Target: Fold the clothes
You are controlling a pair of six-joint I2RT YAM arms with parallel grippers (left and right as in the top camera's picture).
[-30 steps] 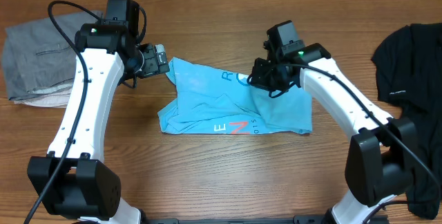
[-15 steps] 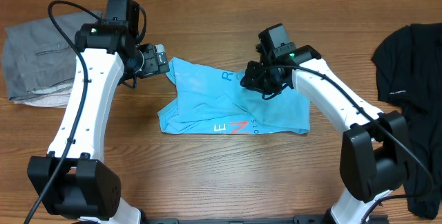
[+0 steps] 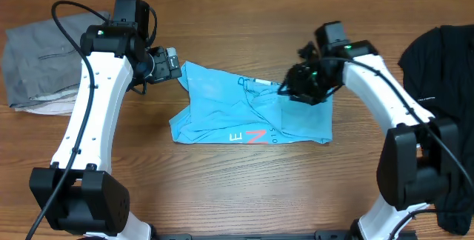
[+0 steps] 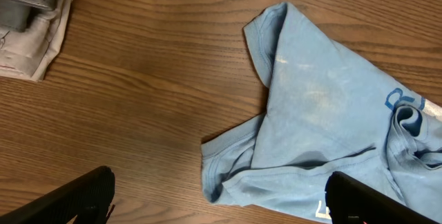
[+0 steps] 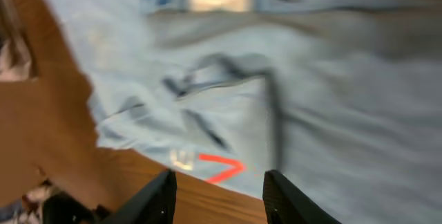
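Your R gripper has swung from mid-shirt toward 3 o'clock vs half a sec ago, and the T-shirt shows it. The top layer is now rucked w/ a ridge running to the R side. The neck strip w/ white label is exposed at the 12 o'clock edge, and the coral lettering near the 6 o'clock hem is partly swallowed. R fingers stand apart over the cloth w/ nothing pinched, tho the wrist view is blurred. L gripper hasn't budged: just off the shirt's 10 o'clock corner, jaws wide, empty. The shirt lies mid on the table, bunched, no clean fold. I'd say you're early & it needs flattening first. Containers: none in view. There's only a grey garment pile at 10 o'clock & a black garment at 3 o'clock, both well apart from the shirt.
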